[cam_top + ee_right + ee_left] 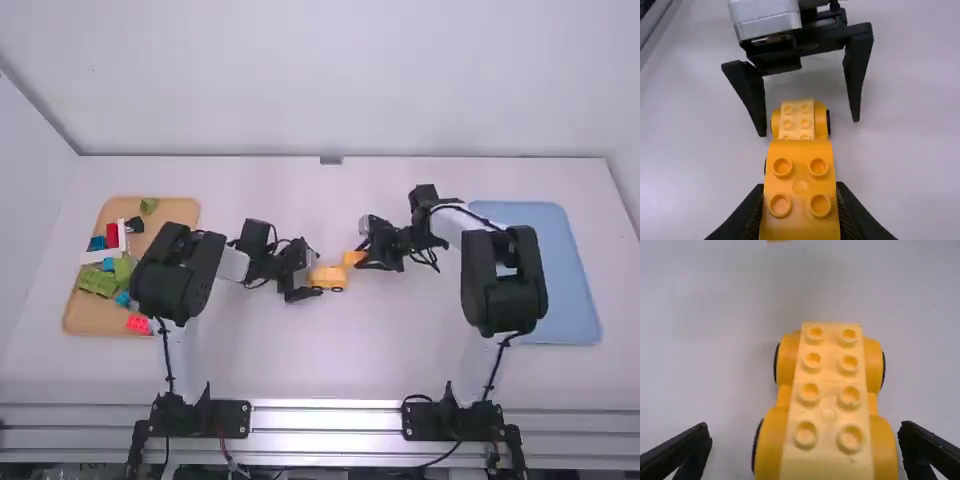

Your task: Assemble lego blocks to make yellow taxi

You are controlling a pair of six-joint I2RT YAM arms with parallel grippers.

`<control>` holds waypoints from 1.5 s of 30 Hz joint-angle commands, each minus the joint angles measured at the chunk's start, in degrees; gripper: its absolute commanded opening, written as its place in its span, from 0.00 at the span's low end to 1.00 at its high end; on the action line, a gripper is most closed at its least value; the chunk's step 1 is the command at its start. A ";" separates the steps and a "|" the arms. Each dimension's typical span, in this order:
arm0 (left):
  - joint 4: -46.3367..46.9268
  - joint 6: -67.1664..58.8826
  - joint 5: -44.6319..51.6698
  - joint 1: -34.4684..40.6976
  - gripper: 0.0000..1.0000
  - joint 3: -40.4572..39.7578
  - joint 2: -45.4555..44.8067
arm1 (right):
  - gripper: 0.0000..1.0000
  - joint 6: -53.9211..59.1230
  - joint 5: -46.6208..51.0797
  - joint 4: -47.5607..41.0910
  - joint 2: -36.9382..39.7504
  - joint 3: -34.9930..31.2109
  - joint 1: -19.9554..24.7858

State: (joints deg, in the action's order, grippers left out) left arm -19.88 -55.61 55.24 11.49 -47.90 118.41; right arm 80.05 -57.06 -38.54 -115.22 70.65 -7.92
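High view: one wheeled yellow base point(328, 278) just beside my left gripper point(313, 276); one orange block point(352, 258) at my right gripper point(362, 260), its fingers hard to make out. Left wrist view: fingers wide apart, grip empty; base lined up between them, gripper-side end cut off. Right wrist view: fingers closed on the block, which is cut off below and partly hides the base beyond.

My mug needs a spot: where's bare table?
Between the toy car and metal rail, and between car and back wall. Crowded: the tray of blocks, and around the car, by the left gripper and right gripper.
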 commanded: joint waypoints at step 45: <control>-1.60 -0.79 9.86 0.20 0.64 -2.25 6.01 | 0.19 -27.58 4.50 42.84 12.76 -23.06 -8.94</control>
State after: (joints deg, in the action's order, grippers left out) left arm -21.54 -56.69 63.00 11.49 -50.35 123.33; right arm 52.88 -52.12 4.34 -102.10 47.77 -17.39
